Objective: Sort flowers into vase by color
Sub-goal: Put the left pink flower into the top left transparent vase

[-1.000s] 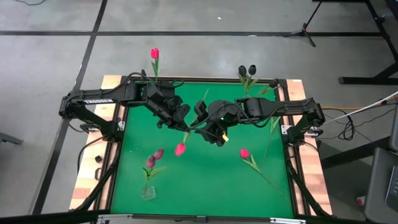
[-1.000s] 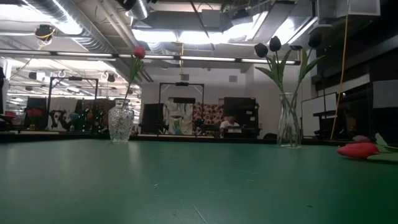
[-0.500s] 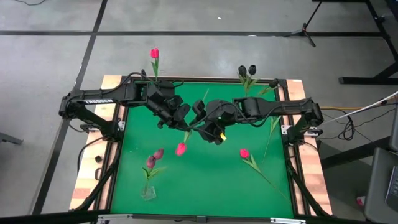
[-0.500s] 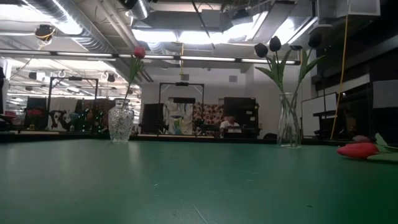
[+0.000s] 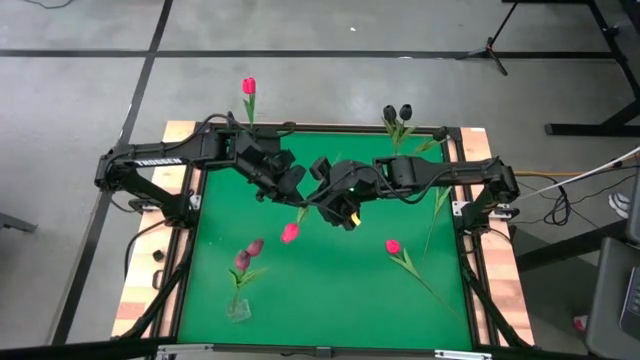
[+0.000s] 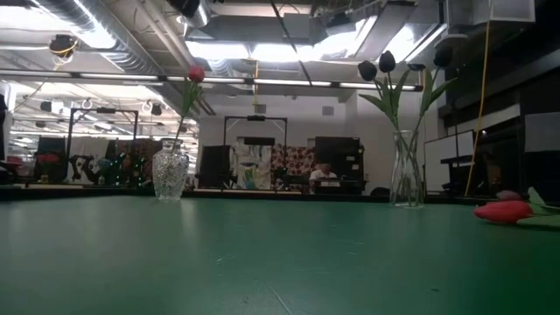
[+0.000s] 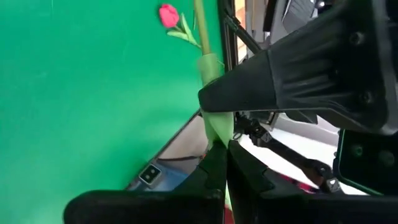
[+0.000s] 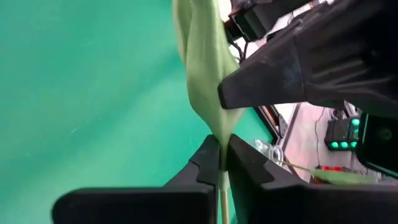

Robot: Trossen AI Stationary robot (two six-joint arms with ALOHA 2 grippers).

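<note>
The left gripper [image 5: 288, 186] hangs over the far middle of the green surface [image 5: 330, 280]. Its fingers [image 7: 249, 174] are pressed together on the green stem of a pink-red tulip [image 5: 290, 233], whose head dangles just below and in front of them, above the surface. The right gripper [image 5: 325, 195] sits just beside the left one, nearly touching it, and its fingers [image 8: 249, 168] are likewise closed on the same tulip, pinching the stem at the base of its pale green leaf [image 8: 202, 68]. So 2 sets of fingers hold 1 flower between them.

Nearer than the left fingers, toward the surface's front left, 2 dusky maroon-pink tulips [image 5: 246, 256] stand in a clear vase [image 5: 238, 309]. Behind the left fingers, at the far edge, 1 pink-red tulip [image 5: 248, 87] stands in a cut-glass vase [image 6: 170, 173]. Behind the right fingers, 3 near-black tulips [image 5: 397, 113] stand in a slim glass vase [image 6: 405, 169]. In front of the right fingers, a loose pink-red tulip [image 5: 393, 246] lies flat on the surface.
</note>
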